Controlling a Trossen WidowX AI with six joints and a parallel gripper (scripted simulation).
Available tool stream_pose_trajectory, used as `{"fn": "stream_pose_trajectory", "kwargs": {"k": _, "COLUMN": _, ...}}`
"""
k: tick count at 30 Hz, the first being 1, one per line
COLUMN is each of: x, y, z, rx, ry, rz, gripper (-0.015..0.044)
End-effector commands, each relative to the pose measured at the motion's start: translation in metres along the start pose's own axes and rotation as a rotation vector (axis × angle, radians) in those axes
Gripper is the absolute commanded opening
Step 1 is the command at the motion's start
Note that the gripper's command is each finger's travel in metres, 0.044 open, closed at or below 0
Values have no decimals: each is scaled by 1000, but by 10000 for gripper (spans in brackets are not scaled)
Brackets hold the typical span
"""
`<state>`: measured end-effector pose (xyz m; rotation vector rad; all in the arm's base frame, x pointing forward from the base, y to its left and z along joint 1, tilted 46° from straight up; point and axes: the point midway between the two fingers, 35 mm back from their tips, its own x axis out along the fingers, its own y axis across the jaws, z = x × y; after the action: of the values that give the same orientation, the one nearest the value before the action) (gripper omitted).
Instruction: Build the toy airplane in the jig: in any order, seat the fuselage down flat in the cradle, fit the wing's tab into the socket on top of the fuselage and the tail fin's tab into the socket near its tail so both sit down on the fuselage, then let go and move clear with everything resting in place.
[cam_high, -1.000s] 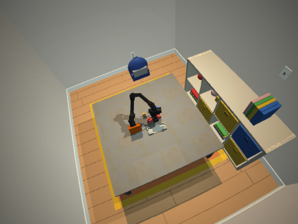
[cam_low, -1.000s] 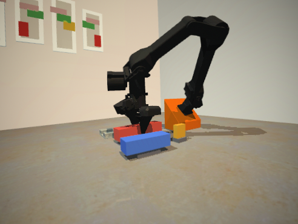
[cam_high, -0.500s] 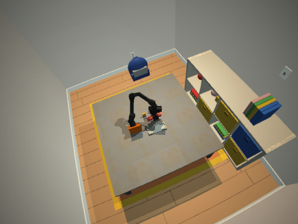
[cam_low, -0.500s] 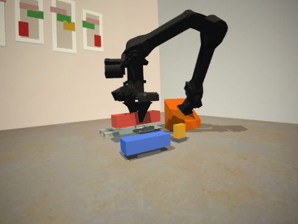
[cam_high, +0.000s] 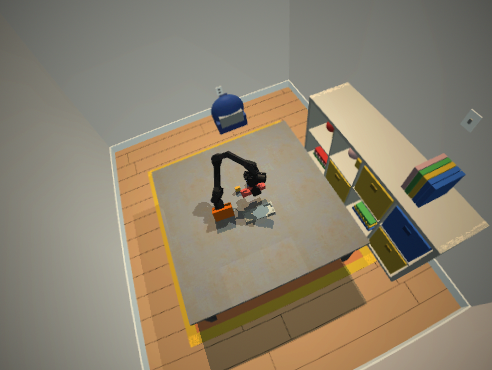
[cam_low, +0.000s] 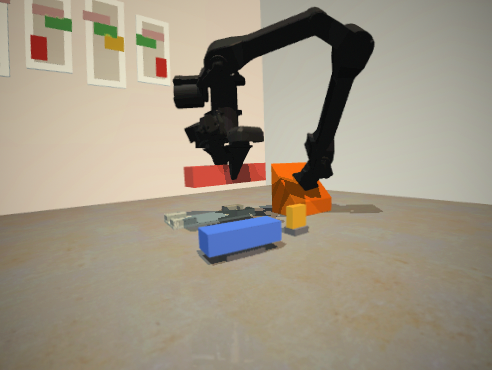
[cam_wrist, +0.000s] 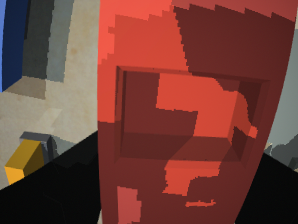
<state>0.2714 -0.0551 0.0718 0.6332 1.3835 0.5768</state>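
Note:
My gripper is shut on the red fuselage. It holds the fuselage about level, raised above the table. The fuselage's large open socket faces up in the wrist view, with a black finger on each side. The pale jig lies lower, partly in shadow, with nothing seated in it that I can see. The blue wing lies on the table beside it. The yellow tail fin stands on a small grey base near the wing's end.
The orange arm base stands near the jig and the tail fin. The grey table bears all of these. Shelves and a blue chair-like object stand beyond the table's edges.

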Motion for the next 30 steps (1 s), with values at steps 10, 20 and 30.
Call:
{"fn": "stream_pose_trajectory", "kwargs": {"k": 10, "x": -21, "y": -6, "z": -2, "rx": -3, "ry": -6, "rz": -2, "gripper": 0}}
{"fn": "stream_pose_trajectory", "kwargs": {"k": 20, "x": -8, "y": -34, "z": -2, "rx": 19, "ry": -7, "rz": -5, "gripper": 0}}
{"fn": "stream_pose_trajectory", "kwargs": {"k": 30, "x": 6, "y": -61, "z": -5, "rx": 39, "ry": -8, "rz": -7, "gripper": 0}}
